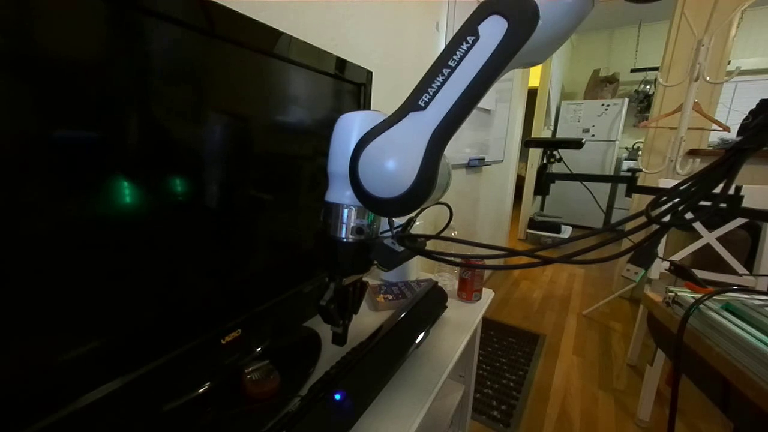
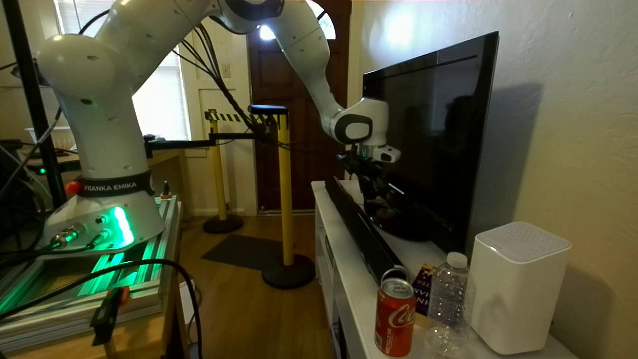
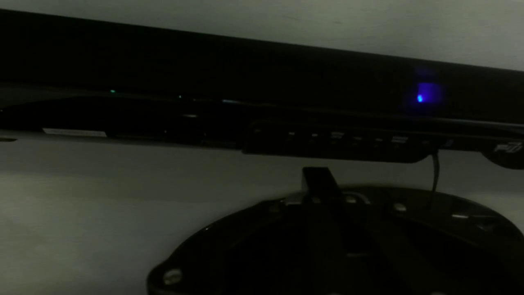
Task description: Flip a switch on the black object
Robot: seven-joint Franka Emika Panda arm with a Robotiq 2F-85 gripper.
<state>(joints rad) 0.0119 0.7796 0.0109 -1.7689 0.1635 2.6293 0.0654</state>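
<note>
At lower centre of an exterior view, hanging downward with pincer (image 1: 340, 338) seemingly together, likely for prodding; just behind the soundbar (image 1: 378, 360) laid along the white worktop (image 1: 427, 365), near the probable control strip (image 3: 339, 143), apparently not yet pressing.

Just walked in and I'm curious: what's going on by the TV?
A Franka Emika Panda arm has its shut pincer poised between the Vizio television and the black soundbar, apparently to flip a switch on the latter. The pincer holds nothing visible and hasn't reached the soundbar's strip of small markings. The soundbar's blue light is lit.
</note>
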